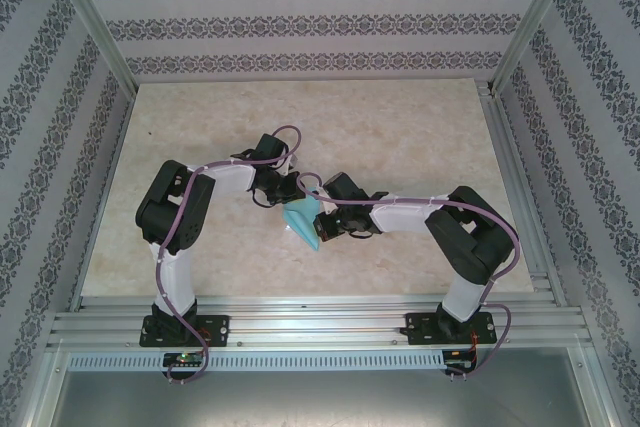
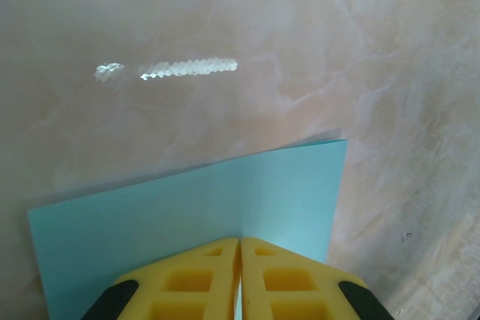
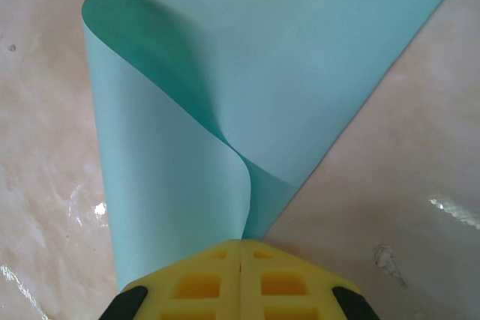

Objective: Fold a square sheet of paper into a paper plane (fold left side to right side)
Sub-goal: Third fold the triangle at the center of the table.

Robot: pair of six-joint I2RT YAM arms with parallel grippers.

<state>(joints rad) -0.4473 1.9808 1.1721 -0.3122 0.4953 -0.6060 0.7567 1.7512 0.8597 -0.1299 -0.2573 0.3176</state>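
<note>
The square sheet of paper (image 1: 302,221) is light blue and plain, and it curls over in a soft loop. It is near the middle of the table (image 1: 400,127). The left gripper (image 2: 240,243) pinches one edge tight. The right gripper (image 3: 241,245) pinches the curled side tight.

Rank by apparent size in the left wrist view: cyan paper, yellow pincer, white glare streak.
1. cyan paper: largest visible area.
2. left pincer: shut on the paper's near edge. It is cropped by the frame and closest to the lens, so its apparent size is inflated.
3. glare streak: clearly smallest.
</note>
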